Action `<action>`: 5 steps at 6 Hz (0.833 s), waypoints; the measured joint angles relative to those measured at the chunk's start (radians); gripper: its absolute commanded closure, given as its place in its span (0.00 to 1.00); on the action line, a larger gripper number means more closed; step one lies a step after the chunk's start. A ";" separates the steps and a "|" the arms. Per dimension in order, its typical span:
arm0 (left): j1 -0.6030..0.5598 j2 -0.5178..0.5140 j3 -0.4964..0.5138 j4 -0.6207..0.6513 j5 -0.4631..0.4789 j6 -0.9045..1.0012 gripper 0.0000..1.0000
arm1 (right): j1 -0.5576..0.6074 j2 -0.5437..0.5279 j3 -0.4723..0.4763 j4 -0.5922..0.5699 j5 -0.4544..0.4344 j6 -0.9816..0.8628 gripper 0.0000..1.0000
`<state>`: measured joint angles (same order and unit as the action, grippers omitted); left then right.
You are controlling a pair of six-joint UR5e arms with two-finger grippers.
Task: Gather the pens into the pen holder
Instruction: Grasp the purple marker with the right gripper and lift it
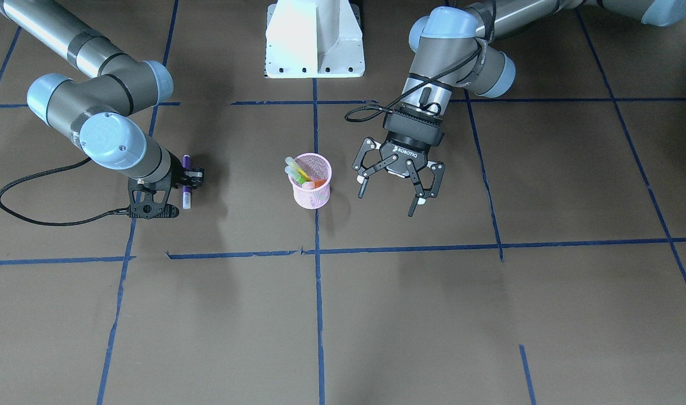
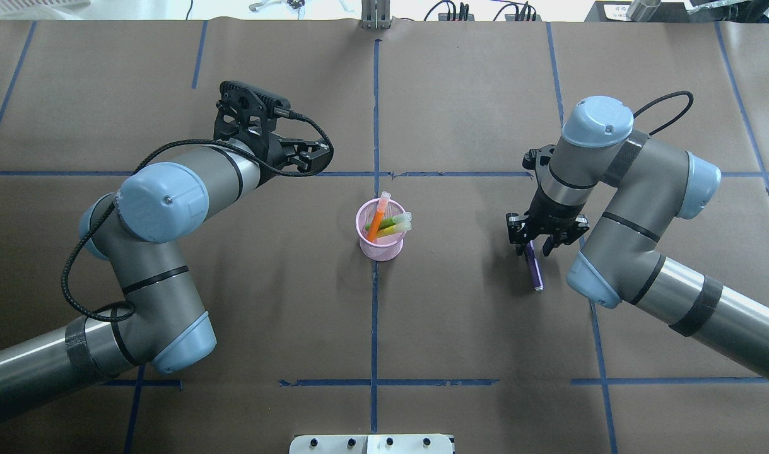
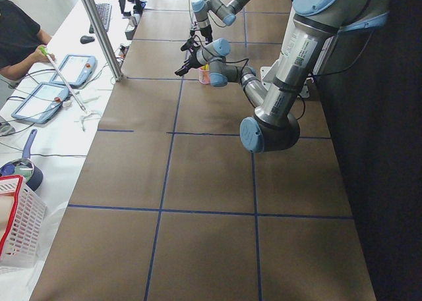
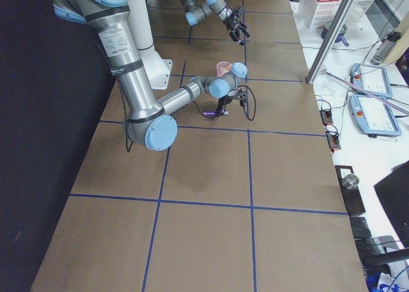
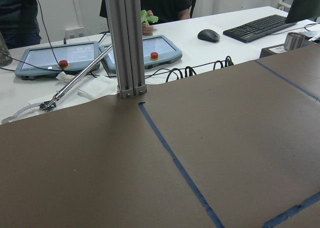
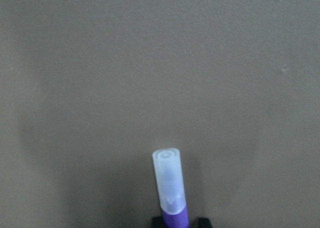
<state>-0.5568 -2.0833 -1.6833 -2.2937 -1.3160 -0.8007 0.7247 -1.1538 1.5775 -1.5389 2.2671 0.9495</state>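
The pink mesh pen holder (image 1: pixel 312 181) stands near the table's middle and also shows in the overhead view (image 2: pixel 380 239). An orange pen (image 2: pixel 376 222) and a green pen (image 2: pixel 387 223) stand in it, beside a yellow one. My right gripper (image 2: pixel 534 247) is closing around the purple pen (image 2: pixel 535 270), well to the holder's right in the overhead view. In the right wrist view the purple pen (image 6: pixel 170 188) lies flat, its pale cap pointing up the picture. My left gripper (image 1: pixel 388 201) is open and empty, beyond the holder on the other side (image 2: pixel 318 156).
The white robot base (image 1: pixel 314 39) stands at the table's robot side. Blue tape lines (image 1: pixel 318 304) divide the brown table. An aluminium post (image 5: pixel 125 38) and the operators' desk with tablets (image 5: pixel 55 58) stand past the far edge.
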 measured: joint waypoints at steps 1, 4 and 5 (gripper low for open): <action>0.000 0.001 0.000 -0.001 0.000 0.000 0.00 | 0.003 0.002 0.000 -0.005 0.010 -0.010 1.00; -0.006 0.026 -0.008 -0.003 -0.001 0.005 0.00 | 0.014 0.036 0.070 -0.009 -0.017 0.028 1.00; -0.016 0.046 -0.004 0.001 -0.003 0.025 0.00 | -0.012 0.049 0.150 -0.009 -0.143 0.112 1.00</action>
<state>-0.5724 -2.0372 -1.6876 -2.2925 -1.3195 -0.7762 0.7131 -1.1047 1.7275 -1.5477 2.1238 1.0616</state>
